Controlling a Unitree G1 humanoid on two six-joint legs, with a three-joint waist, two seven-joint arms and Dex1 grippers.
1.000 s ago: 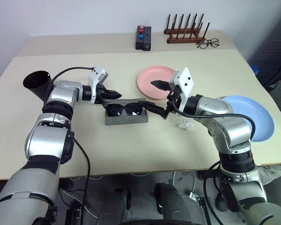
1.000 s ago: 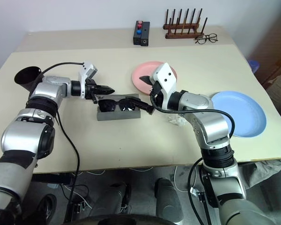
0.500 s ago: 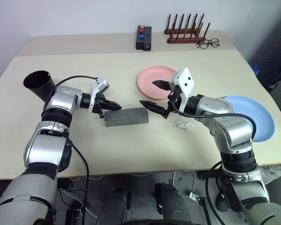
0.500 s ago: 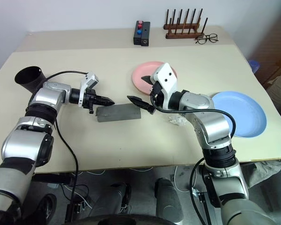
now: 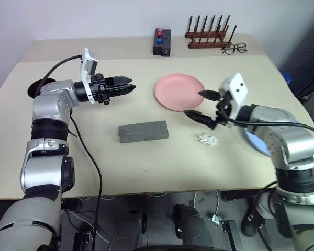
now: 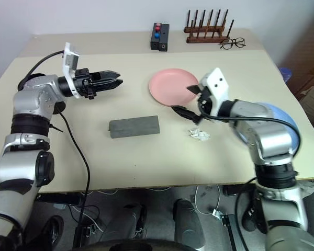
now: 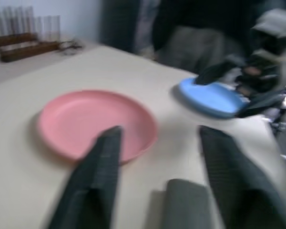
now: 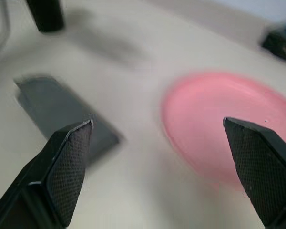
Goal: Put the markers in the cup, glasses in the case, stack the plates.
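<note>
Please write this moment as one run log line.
grey felt-like case: closed, on table | left hand: open, empty | right hand: open, empty | pink round plastic plate: unstacked

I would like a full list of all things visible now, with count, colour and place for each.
case: one, grey, lid closed, table centre.
pink plate: one, behind the case, toward the right.
blue plate: one, right edge of the table, partly hidden by the right arm.
cup: one, black, left edge, behind the left arm.
crumpled scrap: one, white, right of the case.
spectacles: one, thin-rimmed, far right.
wooden rack: one, brown, far edge.
black box: one, red and blue buttons, far edge.
left gripper: open, above the table.
right gripper: open, empty, near the pink plate.
</note>
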